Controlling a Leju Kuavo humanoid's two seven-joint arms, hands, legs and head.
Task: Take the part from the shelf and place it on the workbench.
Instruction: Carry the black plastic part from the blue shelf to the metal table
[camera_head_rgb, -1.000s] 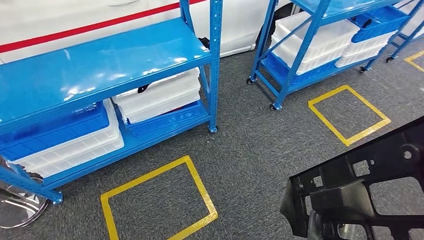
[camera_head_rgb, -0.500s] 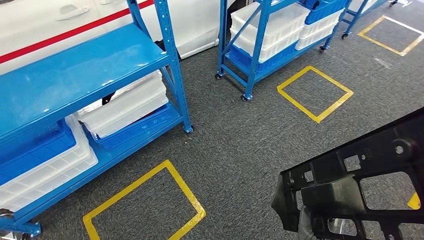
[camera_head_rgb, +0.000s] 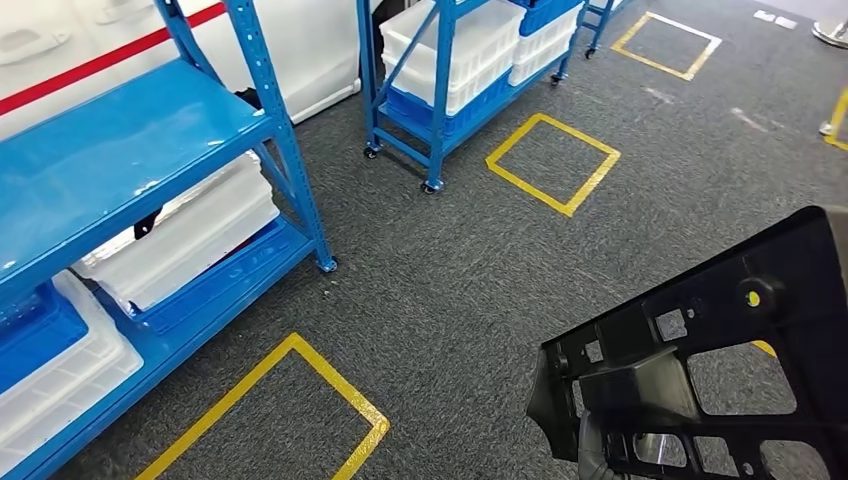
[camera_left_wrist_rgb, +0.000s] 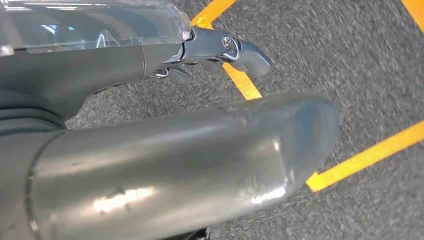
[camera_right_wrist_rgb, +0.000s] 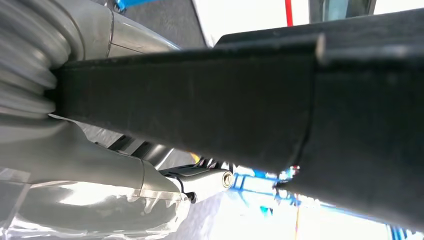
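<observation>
A blue shelf (camera_head_rgb: 120, 150) fills the nine to eleven o'clock area of the head view, with white bins (camera_head_rgb: 185, 235) and a blue bin (camera_head_rgb: 25, 335) on its lower level. A yellow tape square (camera_head_rgb: 280, 410) lies on the grey carpet (camera_head_rgb: 440, 270) at seven o'clock. A second blue shelf (camera_head_rgb: 440, 70) on casters stands at twelve o'clock, holding more white bins. Beside it, at one o'clock, lies another yellow tape square (camera_head_rgb: 553, 162). The black part (camera_head_rgb: 700, 370), a flat bracket with cut-out holes, sits at four to five o'clock, raised above the carpet.

The left hand (camera_left_wrist_rgb: 165, 160) hangs over carpet and yellow tape, fingers loosely curled, holding nothing. The right hand (camera_right_wrist_rgb: 100, 165) grips the black part.
</observation>
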